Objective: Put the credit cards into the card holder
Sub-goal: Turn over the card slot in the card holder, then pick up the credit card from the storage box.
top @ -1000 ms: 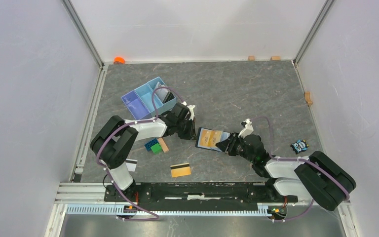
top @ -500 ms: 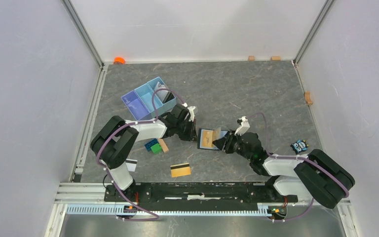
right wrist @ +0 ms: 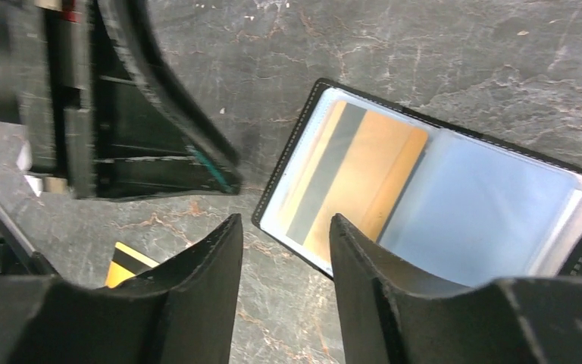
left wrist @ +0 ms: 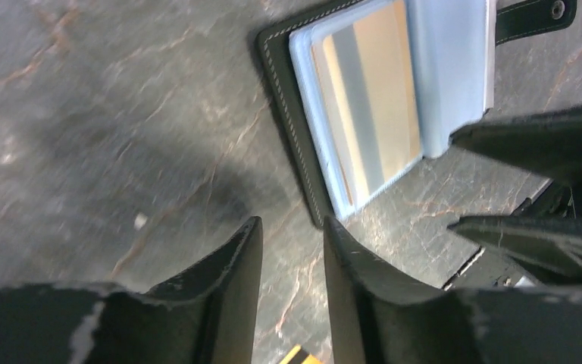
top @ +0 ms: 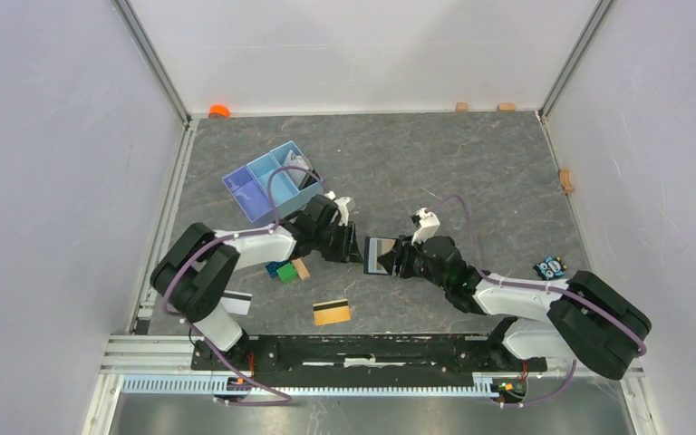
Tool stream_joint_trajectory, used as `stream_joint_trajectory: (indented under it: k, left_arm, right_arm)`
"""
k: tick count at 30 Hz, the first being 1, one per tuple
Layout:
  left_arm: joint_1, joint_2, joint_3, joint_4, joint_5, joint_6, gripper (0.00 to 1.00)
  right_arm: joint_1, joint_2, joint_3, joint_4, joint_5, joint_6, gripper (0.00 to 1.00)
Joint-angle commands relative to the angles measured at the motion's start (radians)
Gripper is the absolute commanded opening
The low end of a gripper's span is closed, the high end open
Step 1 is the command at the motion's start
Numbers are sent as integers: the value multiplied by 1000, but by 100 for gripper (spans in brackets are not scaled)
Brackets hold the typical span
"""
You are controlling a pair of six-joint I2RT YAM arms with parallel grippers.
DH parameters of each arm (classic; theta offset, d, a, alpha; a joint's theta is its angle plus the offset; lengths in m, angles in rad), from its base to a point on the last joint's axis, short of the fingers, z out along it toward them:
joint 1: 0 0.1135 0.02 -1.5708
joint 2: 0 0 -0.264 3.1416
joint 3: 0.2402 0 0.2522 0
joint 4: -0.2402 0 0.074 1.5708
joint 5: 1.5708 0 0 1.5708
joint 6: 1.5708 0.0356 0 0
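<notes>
Left gripper (left wrist: 292, 227) and right gripper (right wrist: 286, 224) are held spread and empty, one on each side of the card holder (right wrist: 432, 189), which is laid open on the table (top: 471, 172). One gold card (right wrist: 356, 178) is seated in a sleeve; a second gold card (top: 332, 312) and a white card (top: 238, 300) are yet to be loaded.

Top view overhead, looking down; both wrist views close, opposed, sharing card holder (left wrist: 451, 68).

Matt black stitched card holder (right wrist: 429, 199), glossy clear plastic sleeves (right wrist: 494, 217)
</notes>
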Motion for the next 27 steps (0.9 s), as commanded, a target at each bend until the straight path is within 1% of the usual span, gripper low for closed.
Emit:
stream_joint_trajectory:
  k: [1,2,5,7,10,12,16,20,22,27]
  left_arm:
    - [17,-159,-32,-74,-59,-3,47]
    - [22,-192,-35,-96,-69,-1,52]
    - [51,-302,-17,-173,-101,4,69]
    - [83,-370,17,-252,-133,17,78]
    - [154,-438,108,-376,-174,57,90]
    - [206,-444,181,-434,-198,95,94]
    - [282,-349,348,-541,-228,178,96]
    - [297,-210,497,-574,-316,254,96]
    - [306,-137,562,-571,-333,257,97]
    - [310,55,717,-564,-294,236,96]
  right_arm:
    - [3,-82,48,-78,77,-80,55]
    - [3,-101,55,-103,96,-103,57]
    - [-4,-154,84,-190,128,-191,68]
    - [-20,-182,109,-242,127,-251,75]
    - [-57,-211,160,-310,105,-343,84]
    - [-80,-219,201,-350,98,-391,87]
    - [-112,-213,268,-402,90,-447,90]
    - [-127,-209,276,-395,33,-446,91]
    - [-133,-207,273,-392,4,-445,91]
    - [-149,-203,269,-397,-38,-453,92]
